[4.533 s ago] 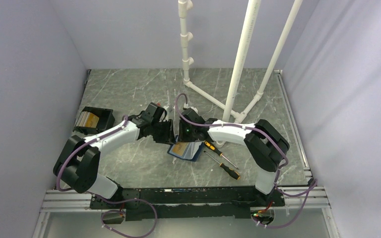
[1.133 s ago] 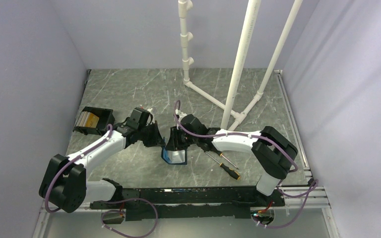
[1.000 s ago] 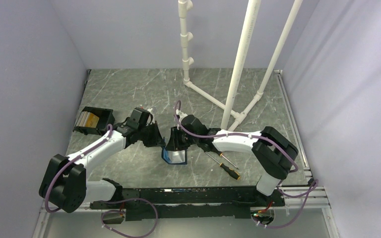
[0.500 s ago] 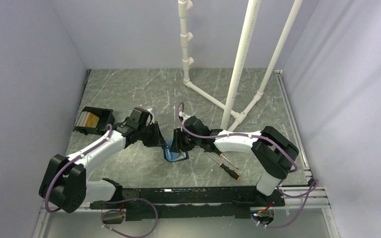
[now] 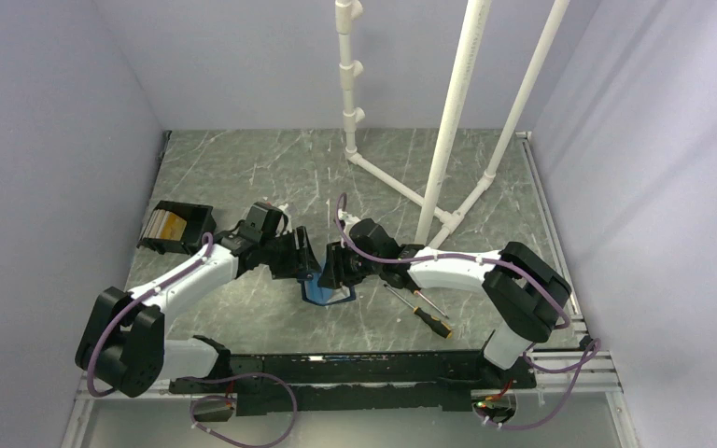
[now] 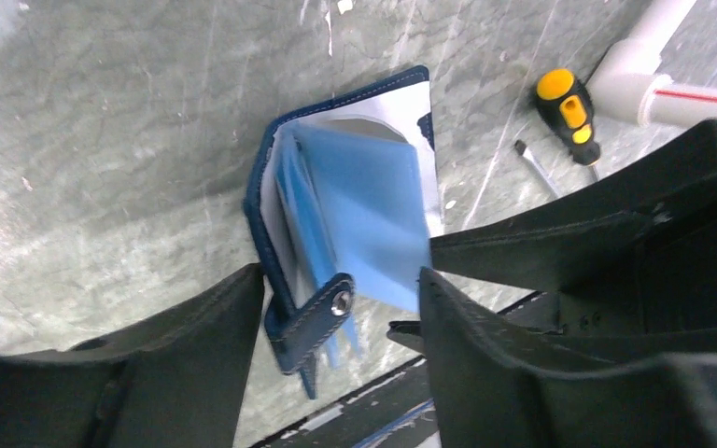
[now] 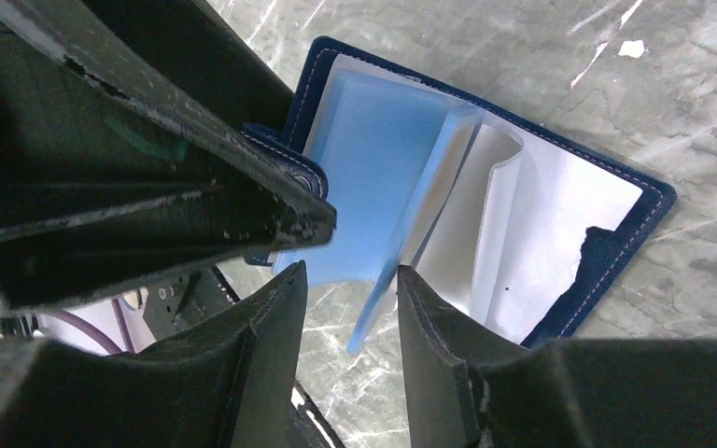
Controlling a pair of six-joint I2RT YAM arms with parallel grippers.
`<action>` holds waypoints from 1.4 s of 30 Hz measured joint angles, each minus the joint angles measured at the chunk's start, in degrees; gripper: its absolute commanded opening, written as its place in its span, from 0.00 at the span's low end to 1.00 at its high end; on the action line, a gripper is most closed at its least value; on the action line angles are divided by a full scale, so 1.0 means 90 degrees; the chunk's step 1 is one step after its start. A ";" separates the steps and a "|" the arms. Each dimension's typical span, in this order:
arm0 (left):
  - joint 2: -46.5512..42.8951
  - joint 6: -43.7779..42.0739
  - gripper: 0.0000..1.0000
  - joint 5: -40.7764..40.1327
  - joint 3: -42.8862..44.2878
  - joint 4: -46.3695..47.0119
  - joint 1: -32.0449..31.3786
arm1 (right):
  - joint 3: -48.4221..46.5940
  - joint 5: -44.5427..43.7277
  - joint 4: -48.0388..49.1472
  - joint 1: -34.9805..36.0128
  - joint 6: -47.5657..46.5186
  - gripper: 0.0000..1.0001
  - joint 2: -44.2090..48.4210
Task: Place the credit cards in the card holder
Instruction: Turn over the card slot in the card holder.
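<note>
A grey-green marbled table [image 5: 243, 168] is enclosed by pale lilac walls, with white pipes [image 5: 450, 131] rising at the back. The holder [image 6: 359, 201] is laid open near the middle, under both wrists — navy stitched cover, smooth light-blue leaves fanned up, white pockets, a tab with a metal snap. The left gripper [image 6: 341, 280] is seen parted around the tab end, nothing clamped. The right gripper [image 7: 350, 275] is likewise parted, a raised blue leaf standing loose in its gap. The step is judged to be the opening of the holder. The cards [image 5: 170, 227] — thin, orange-yellow — are kept in a black box [image 5: 187, 207] well to the left, so one must next be fetched and slid into a pocket. Two screwdrivers [image 5: 417, 306] are seen just right of the holder.
</note>
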State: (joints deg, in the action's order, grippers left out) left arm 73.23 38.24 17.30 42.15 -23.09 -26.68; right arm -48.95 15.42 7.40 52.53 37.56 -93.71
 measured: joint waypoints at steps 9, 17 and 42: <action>0.0250 0.0046 0.73 0.0092 0.0151 0.0182 -0.0107 | 0.0022 0.0134 0.0102 0.0000 -0.0012 0.40 0.0000; 0.0389 0.0049 0.48 0.0080 0.0153 0.0206 -0.0185 | 0.0117 0.0134 0.0143 0.0000 -0.0012 0.40 0.0000; 0.0690 0.0039 0.52 -0.0029 0.0211 0.0250 -0.0338 | 0.0238 0.0192 0.0277 0.0000 -0.0129 0.41 0.0024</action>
State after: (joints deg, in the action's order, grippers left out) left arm 79.44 38.59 17.04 44.05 -20.84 -29.71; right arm -46.81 17.15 9.89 52.53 36.40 -93.49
